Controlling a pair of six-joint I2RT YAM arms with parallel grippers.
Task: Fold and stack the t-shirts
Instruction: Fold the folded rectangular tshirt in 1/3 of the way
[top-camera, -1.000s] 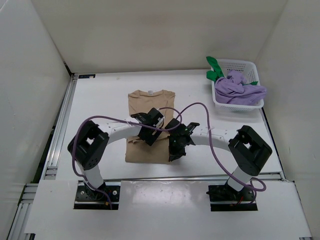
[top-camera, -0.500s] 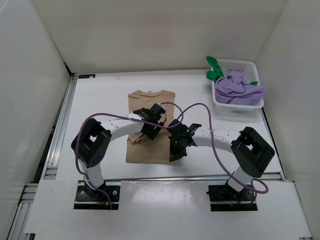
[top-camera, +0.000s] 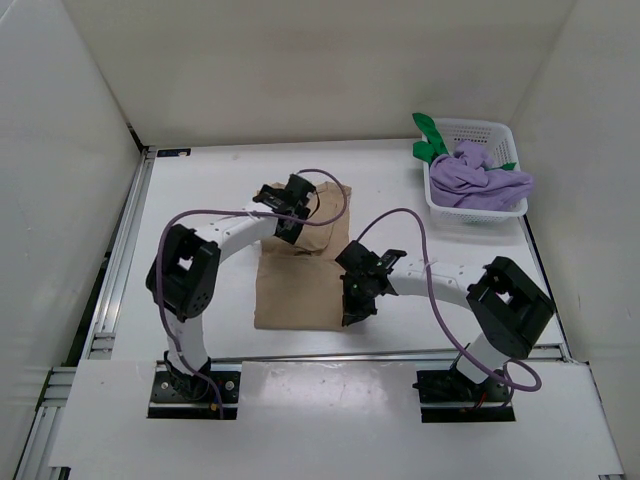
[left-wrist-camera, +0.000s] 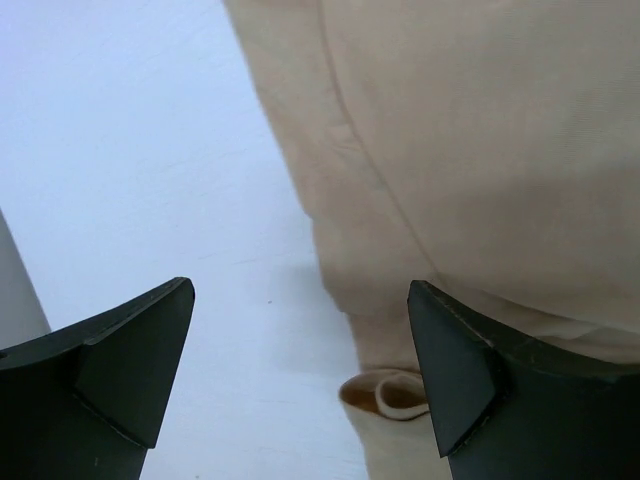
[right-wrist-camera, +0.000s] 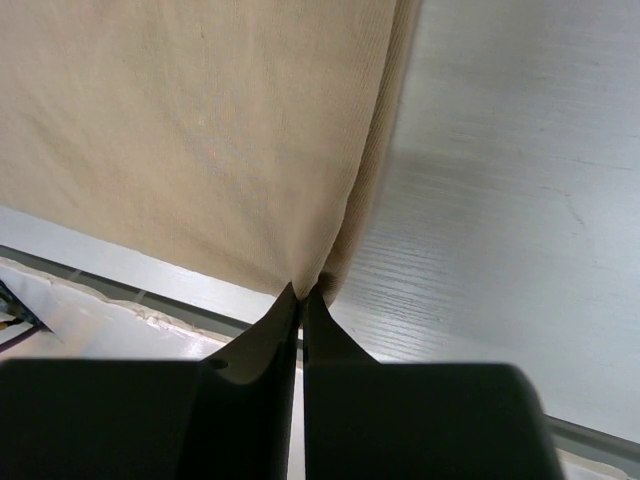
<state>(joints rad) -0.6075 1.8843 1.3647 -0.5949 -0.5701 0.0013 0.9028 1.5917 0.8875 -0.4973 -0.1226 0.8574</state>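
The tan t-shirt lies spread in the middle of the white table. My left gripper hovers over its far left part, open, holding nothing. In the left wrist view its jaws stand wide apart, straddling the tan t-shirt's edge and a small rolled fold. My right gripper is shut on the shirt's near right corner; the right wrist view shows the cloth pinched at the fingertips. The purple t-shirt and the green t-shirt sit bunched in the basket.
A white mesh basket stands at the table's far right corner. White walls close in the table at the back and both sides. A metal rail runs along the left edge. Purple cables loop over both arms.
My left arm has swung from the shirt's middle to its far left part, still open. The right gripper has kept its hold on the near right corner, shifting only slightly.
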